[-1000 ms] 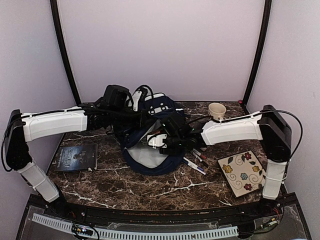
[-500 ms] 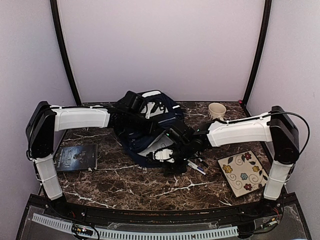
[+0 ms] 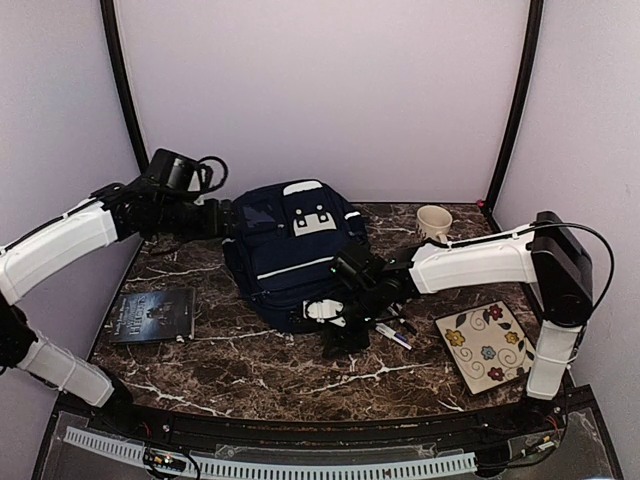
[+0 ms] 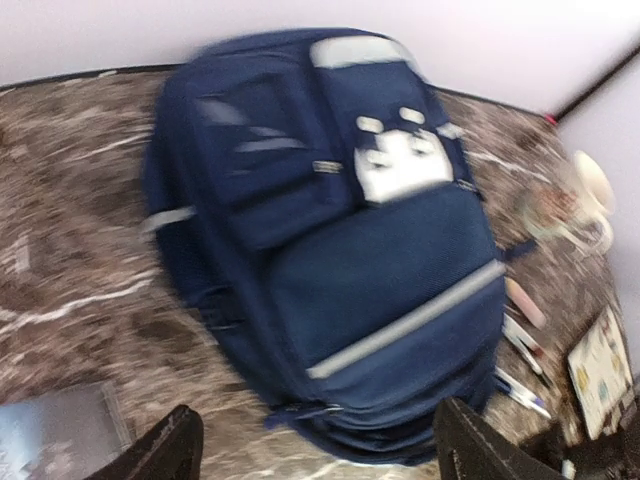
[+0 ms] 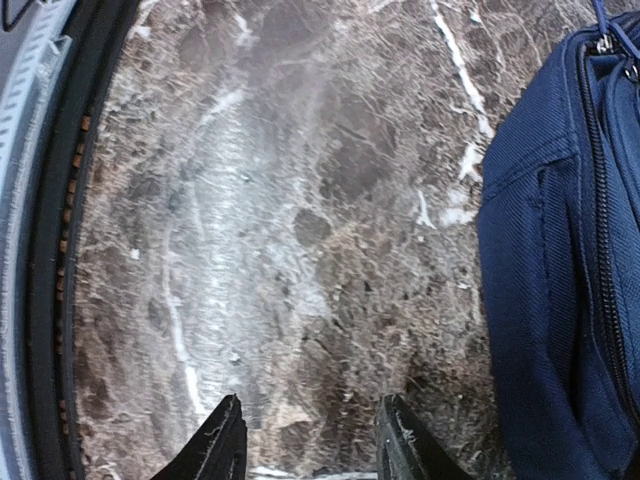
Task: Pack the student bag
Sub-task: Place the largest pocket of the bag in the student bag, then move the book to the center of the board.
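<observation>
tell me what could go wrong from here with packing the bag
1. The student bag lies flat, front up and unzipped but with its flap shut, while the pens and the book sit outside it. Packing stalls unless it gets opened.
2. The right gripper hangs low and open near the pens, so a sideways move could scatter them.
3. The left gripper is open and off the bag, so a push may slide it.

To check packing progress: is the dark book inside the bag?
No, the dark book lies on the table, apart from the student bag.
</observation>
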Action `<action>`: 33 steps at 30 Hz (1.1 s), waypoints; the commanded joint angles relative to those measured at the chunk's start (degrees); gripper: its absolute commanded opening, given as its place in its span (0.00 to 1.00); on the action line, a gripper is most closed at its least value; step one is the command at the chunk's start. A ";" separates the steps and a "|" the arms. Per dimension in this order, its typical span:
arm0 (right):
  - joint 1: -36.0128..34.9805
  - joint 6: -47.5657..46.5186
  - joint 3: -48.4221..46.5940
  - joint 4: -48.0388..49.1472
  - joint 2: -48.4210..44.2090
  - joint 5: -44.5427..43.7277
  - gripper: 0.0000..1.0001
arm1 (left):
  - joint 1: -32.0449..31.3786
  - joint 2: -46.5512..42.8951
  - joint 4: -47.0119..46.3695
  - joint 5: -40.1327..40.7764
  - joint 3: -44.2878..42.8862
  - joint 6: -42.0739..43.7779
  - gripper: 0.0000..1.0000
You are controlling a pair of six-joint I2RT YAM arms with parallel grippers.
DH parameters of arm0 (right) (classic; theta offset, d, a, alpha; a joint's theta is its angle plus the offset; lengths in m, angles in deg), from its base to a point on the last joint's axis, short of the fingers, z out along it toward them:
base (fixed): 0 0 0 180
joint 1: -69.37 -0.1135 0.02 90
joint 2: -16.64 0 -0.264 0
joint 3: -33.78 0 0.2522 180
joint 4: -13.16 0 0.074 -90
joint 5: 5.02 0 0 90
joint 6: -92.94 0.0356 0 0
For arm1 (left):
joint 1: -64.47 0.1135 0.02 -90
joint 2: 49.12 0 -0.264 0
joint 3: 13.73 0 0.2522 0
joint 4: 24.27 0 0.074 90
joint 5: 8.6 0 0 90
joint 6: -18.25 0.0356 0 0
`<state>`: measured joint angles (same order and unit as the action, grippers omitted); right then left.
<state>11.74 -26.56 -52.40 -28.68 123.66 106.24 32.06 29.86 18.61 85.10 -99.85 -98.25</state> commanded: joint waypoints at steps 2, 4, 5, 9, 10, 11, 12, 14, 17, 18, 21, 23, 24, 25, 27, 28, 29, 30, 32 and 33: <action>0.41 1.97 -3.37 -1.87 -2.59 6.78 0.45 | 12.85 -8.30 10.89 13.39 11.47 -10.69 0.87; 0.41 2.17 -3.92 -1.94 -2.39 6.60 0.46 | 17.16 -10.67 10.52 13.71 14.20 -11.63 0.89; 0.41 2.31 -3.88 -1.86 -2.35 6.39 0.46 | 19.32 -11.10 10.05 13.63 15.40 -11.29 0.89; 0.37 2.20 -3.35 -1.81 -2.34 6.35 0.47 | 28.19 -10.13 8.63 11.10 19.14 -9.24 0.92; 0.33 2.10 -3.08 -1.73 -2.39 6.23 0.47 | 30.45 -9.70 7.92 10.62 19.98 -8.91 0.93; 0.32 1.98 -2.77 -1.60 -2.42 5.78 0.47 | 33.29 -9.31 6.49 10.23 21.14 -8.39 0.94; 0.26 1.73 -2.54 -1.55 -2.49 5.39 0.47 | 35.47 -8.88 5.16 9.86 21.95 -7.91 0.94; 0.23 1.52 -2.31 -1.41 -2.47 4.72 0.47 | 39.46 -7.56 2.78 8.71 22.91 -7.68 0.95; 0.23 1.38 -2.37 -1.45 -2.47 4.48 0.48 | 43.28 -4.50 0.02 8.04 22.96 -6.29 0.95; 0.23 1.33 -2.37 -1.45 -2.51 4.56 0.48 | 44.47 -3.14 -0.26 8.18 22.53 -5.83 0.95; 0.15 1.03 -1.76 -1.09 -2.96 4.30 0.48 | 48.28 1.12 -0.39 6.46 20.85 -4.45 0.95; 0.15 0.99 -1.15 -0.76 -3.33 3.50 0.49 | 49.57 3.49 -0.39 7.52 19.41 -2.95 0.95; 0.15 0.88 -0.94 -0.68 -3.43 3.25 0.49 | 49.74 4.40 -0.65 8.38 18.69 -2.07 0.95; 0.15 0.82 -0.77 -0.60 -3.48 3.00 0.49 | 49.91 5.44 -0.99 8.90 18.23 -1.23 0.95; 0.10 0.73 -0.56 -0.48 -3.44 2.51 0.49 | 50.55 7.40 -2.04 8.61 17.73 0.14 0.95; 0.14 0.71 -0.61 -0.49 -3.44 2.41 0.49 | 50.85 8.40 -2.85 7.74 17.67 1.06 0.95; 0.14 0.69 -0.61 -0.46 -3.47 2.39 0.49 | 51.15 9.56 -3.92 6.85 17.59 2.05 0.94; 0.15 0.81 -0.61 -0.50 -3.43 2.31 0.49 | 51.20 10.79 -4.35 6.14 17.39 3.15 0.94; 0.15 1.26 -0.66 -0.39 -3.27 2.05 0.49 | 51.42 14.18 -4.55 4.56 16.71 5.44 0.92; 0.20 1.28 -0.69 -0.54 -3.09 1.95 0.49 | 51.55 15.47 -4.38 3.67 16.30 6.30 0.92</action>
<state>12.01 -25.42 -53.43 -30.18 122.20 108.97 82.93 41.08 15.57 91.99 -81.75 -97.46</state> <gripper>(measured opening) 0.489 0.928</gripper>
